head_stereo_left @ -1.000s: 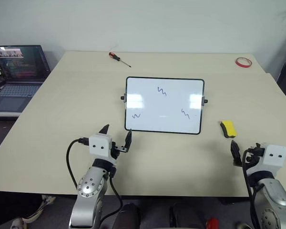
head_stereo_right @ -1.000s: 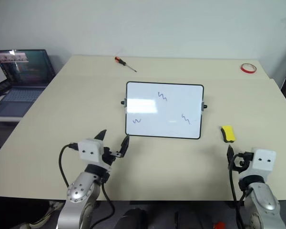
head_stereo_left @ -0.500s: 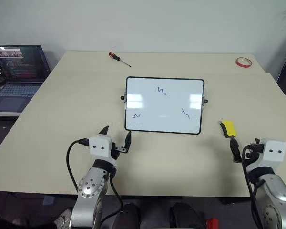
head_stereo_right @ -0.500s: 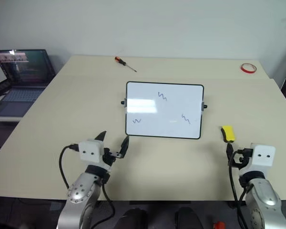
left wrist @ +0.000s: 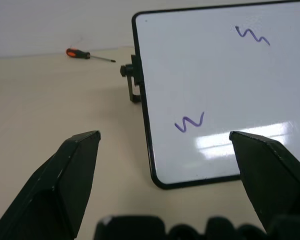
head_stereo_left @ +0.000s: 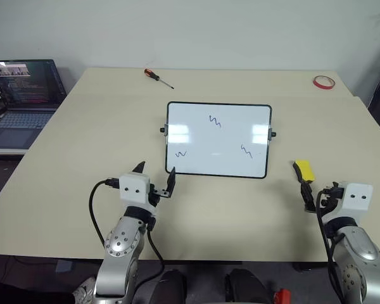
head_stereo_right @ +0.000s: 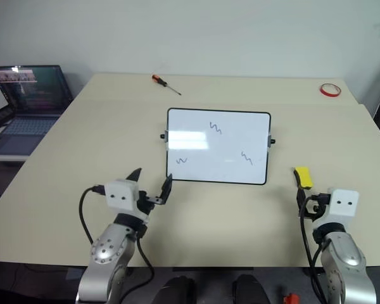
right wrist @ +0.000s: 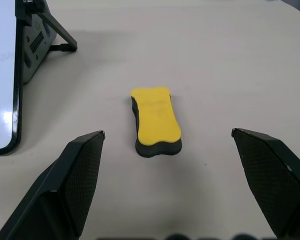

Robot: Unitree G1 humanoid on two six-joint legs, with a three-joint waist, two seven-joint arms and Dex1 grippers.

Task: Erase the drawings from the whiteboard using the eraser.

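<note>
Black-fingered left gripper (head_stereo_left: 155, 179) hovers w/ jaws spread wide over the beige table (head_stereo_left: 82, 145), just short of the whiteboard's near-left corner; right gripper (right wrist: 172, 200), jaws also wide apart & holding nothing, sits just short of the yellow eraser (head_stereo_left: 303, 171), which lies flat on the table right of the board, untouched. Whiteboard (head_stereo_left: 218, 140) is mid-table w/ three blue drawings (head_stereo_left: 215, 120) on it. Farther back: screwdriver (head_stereo_left: 158, 78) & red tape ring (head_stereo_left: 323, 82) near the far edge, laptop (head_stereo_left: 22, 95) off to the left.
</note>
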